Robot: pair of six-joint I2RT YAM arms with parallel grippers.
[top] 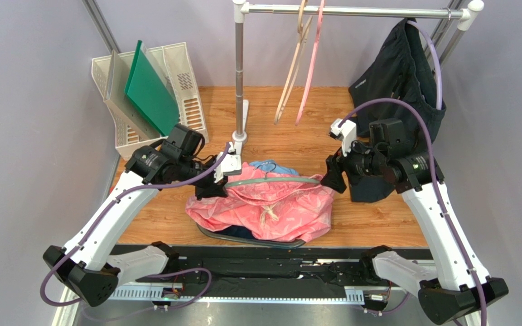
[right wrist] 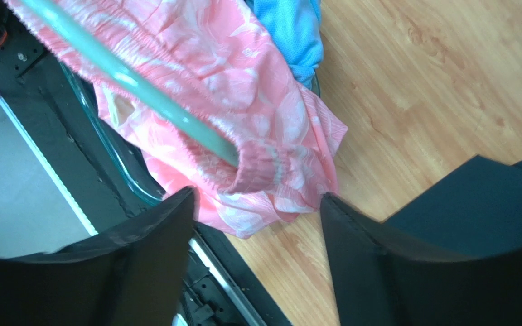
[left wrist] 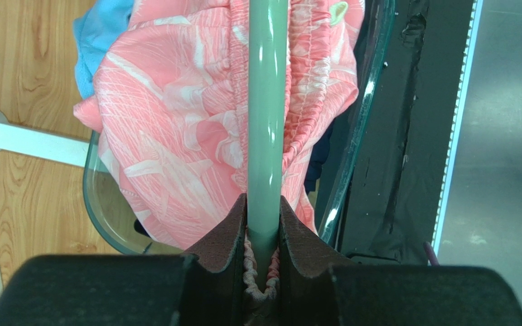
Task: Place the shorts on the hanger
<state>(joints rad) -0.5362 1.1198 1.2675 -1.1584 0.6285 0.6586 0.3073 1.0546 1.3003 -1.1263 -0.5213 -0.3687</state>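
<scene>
The shorts (top: 264, 204), salmon-pink, crinkled, pale leaf print: your left gripper (left wrist: 265, 224) pinches them against the hanger (left wrist: 268, 102); your right gripper (right wrist: 257, 197) stands spread wide

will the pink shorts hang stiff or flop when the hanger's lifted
Probably floppy: the shorts lie crumpled in soft folds. Likely light, the fabric looks thin. They may slide along the smooth hanger, held only by the left pincer.

No text, label, brand, number or sign can be read in any of the three views. The shorts (left wrist: 175, 136) carry only a pale leaf print, and a faint pale mark on the hanging dark navy garment (top: 407, 75) is too small to make out.
</scene>
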